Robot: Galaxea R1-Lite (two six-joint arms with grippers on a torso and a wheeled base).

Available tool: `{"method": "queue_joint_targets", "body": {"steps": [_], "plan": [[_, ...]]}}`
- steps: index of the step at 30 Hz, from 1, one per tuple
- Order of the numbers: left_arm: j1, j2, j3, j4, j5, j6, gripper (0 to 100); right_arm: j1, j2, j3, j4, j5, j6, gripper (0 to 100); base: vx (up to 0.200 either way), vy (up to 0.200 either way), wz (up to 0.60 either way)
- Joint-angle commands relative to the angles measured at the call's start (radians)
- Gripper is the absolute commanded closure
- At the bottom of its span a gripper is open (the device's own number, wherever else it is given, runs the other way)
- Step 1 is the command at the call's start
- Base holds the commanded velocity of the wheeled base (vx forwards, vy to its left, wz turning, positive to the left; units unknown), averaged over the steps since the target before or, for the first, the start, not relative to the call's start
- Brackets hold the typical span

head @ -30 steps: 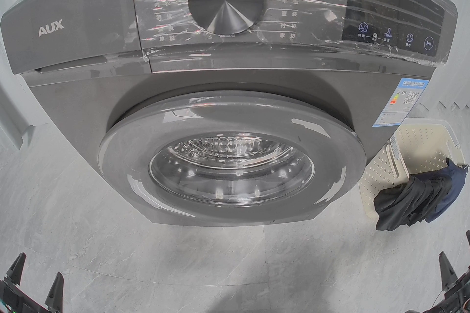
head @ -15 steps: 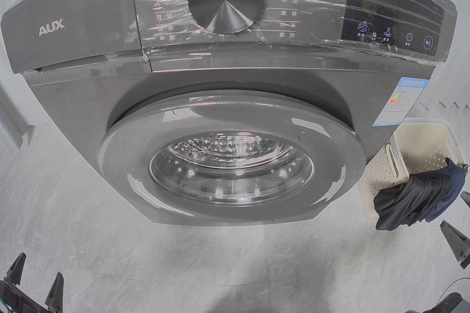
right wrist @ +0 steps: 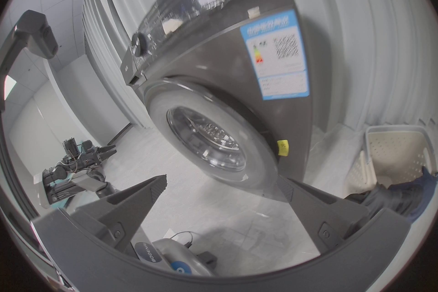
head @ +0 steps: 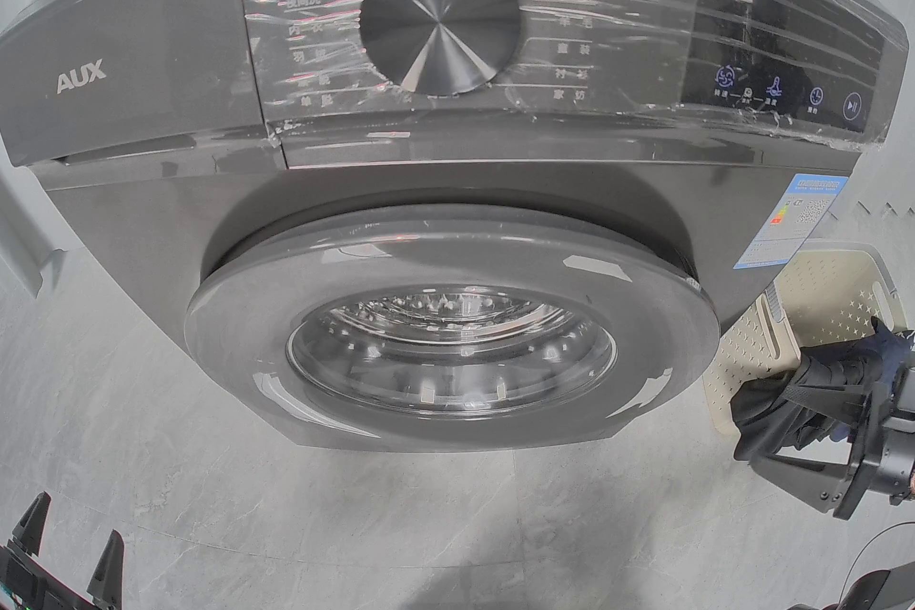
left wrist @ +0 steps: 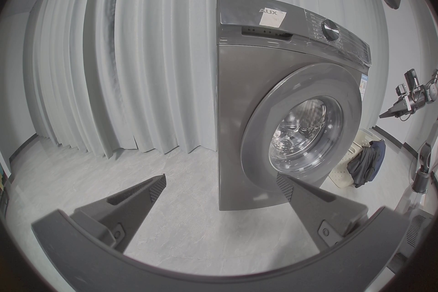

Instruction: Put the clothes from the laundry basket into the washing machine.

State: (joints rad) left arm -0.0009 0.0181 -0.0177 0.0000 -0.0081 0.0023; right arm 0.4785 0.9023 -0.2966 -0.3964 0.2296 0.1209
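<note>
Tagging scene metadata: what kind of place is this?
Likely a mock laundry corner in a lab or studio, not a home: a grey front-loading washing machine stands free on pale tiled floor, white pleated curtains hang behind it, and a cream perforated plastic laundry basket sits beside it.

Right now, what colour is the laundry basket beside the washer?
The laundry basket is cream with perforated walls; the head view shows it best.

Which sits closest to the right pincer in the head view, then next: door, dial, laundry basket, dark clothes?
1. dark clothes, just before the right pincer.
2. laundry basket, on the right, holding them.
3. door, centre.
4. dial, top centre.
</note>
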Motion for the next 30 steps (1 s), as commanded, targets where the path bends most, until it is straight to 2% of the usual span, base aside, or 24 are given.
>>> {"method": "queue_joint_targets", "body": {"steps": [1,4,7,13,20,24,30], "plan": [[0.001,-0.013,0.018,0.0,0.0,0.001,0,0.046,0.145,-0.026,-0.029,-0.016,0.013,0,0.0,0.0,0.0],[0.001,-0.013,0.018,0.0,0.0,-0.001,0,0.035,0.167,-0.026,-0.052,-0.029,0.008,0,0.0,0.0,0.0],[0.001,-0.013,0.018,0.0,0.0,-0.001,0,0.04,0.21,-0.038,-0.073,-0.093,0.006,0,0.0,0.0,0.0],[-0.001,-0.013,0.018,0.0,0.0,-0.001,0,0.065,0.283,-0.059,-0.15,-0.161,0.019,0,0.0,0.0,0.0],[-0.001,-0.013,0.018,0.0,0.0,-0.001,0,0.118,0.38,-0.062,-0.252,-0.24,0.125,0,0.0,0.0,0.0],[0.001,-0.013,0.018,0.0,0.0,-0.001,0,0.147,0.408,-0.055,-0.299,-0.248,0.134,0,0.0,0.0,0.0],[0.001,-0.013,0.018,0.0,0.0,-0.002,0,0.146,0.454,-0.075,-0.32,-0.243,0.126,0,0.0,0.0,0.0]]}}
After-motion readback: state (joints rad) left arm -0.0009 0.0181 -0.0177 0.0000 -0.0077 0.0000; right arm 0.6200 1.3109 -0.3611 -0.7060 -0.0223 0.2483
